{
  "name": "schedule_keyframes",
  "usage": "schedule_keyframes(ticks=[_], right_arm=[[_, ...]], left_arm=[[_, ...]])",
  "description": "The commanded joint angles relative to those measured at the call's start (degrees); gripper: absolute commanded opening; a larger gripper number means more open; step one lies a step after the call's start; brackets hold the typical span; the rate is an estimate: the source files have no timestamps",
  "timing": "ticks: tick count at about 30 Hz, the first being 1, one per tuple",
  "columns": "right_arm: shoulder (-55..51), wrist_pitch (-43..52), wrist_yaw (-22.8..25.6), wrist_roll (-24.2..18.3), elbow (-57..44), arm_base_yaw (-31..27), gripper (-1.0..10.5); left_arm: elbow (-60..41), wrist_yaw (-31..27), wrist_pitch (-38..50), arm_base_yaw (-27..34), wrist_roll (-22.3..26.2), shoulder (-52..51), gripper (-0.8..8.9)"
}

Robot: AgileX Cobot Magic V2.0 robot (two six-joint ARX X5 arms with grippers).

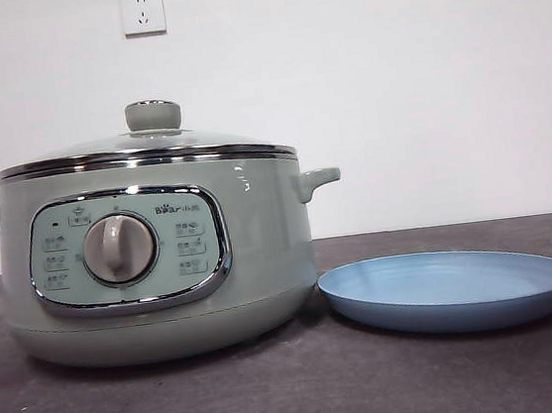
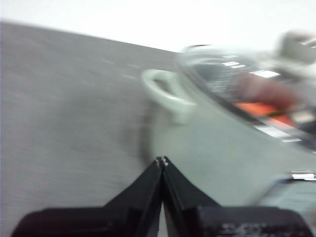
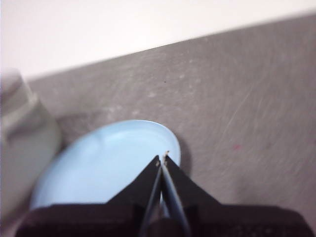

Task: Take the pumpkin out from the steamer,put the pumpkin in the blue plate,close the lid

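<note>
The large round sage-green electric steamer (image 1: 154, 270) with chrome rim stands on the dark grey table (image 1: 278, 396); the round glass lid (image 1: 149, 141) with its pale green knob (image 1: 153, 115) is seated on it; the wide, shallow light-blue plate (image 1: 450, 289) lies just beside the pot, bare.

The small orange-red pumpkin (image 2: 261, 109) is glimpsed only in the left wrist view, as an orange smear under the glass — the picture is blurred, so it is probably the pumpkin, inside the pot and out of reach until the lid is lifted.

The lid is judged stiff, fairly heavy and breakable, its glass and chrome slippery; the knob is the one sound place to be gripped, squarely from above. The pumpkin is expected to be light and rigid, with ribs that could let the jaws slide; it is best taken across the body, not by the thin stem.

The left gripper (image 2: 162, 160) is closed on nothing, held back in front of the steamer, below the lid's level. The right gripper (image 3: 163, 158) is likewise closed and empty, held back short of the plate — well apart from the knob.
</note>
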Motion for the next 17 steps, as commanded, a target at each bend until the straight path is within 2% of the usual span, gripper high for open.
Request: schedule_keyframes(ticks=[1,4,9,17], right_arm=[[-0.02,0.15,0.00,22.86,-0.76,0.02,0.0],[-0.02,0.13,0.26,23.56,-0.76,0.02,0.0],[-0.02,0.15,-0.20,22.08,-0.76,0.02,0.0],[0.92,-2.99,-3.06,21.99,2.01,0.02,-0.1]], left_arm=[[-0.83,7.91,0.02,0.17,-12.00,-0.15,-0.04],[-0.83,9.55,0.02,0.17,-12.00,-0.15,-0.04],[-0.81,9.57,0.04,0.17,-11.98,-0.15,-0.04],[2.97,8.96,-1.90,0.17,-11.96,0.04,-0.06]])
